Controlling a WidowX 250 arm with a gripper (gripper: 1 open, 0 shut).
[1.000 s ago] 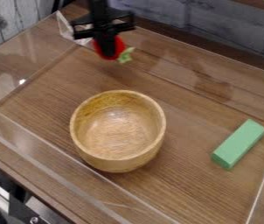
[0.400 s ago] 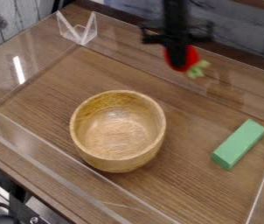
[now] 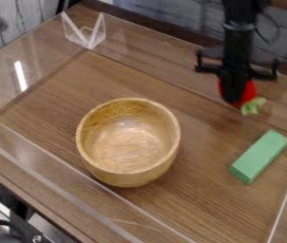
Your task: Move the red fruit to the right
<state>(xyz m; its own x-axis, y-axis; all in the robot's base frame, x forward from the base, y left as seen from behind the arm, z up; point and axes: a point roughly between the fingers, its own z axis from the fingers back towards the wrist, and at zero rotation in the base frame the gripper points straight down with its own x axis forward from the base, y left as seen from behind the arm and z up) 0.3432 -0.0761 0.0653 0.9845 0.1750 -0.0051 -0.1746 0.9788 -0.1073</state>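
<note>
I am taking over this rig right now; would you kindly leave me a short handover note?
Claw: shut on the red fruit, pointing down.
Red fruit: at the right side of the table, right of the wooden bowl, behind the green block.
Done: fruit grasped and on the right.
Left: set it down, open the claw, withdraw.

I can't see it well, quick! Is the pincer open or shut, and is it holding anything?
Pincer: shut, holding the red fruit.
</note>
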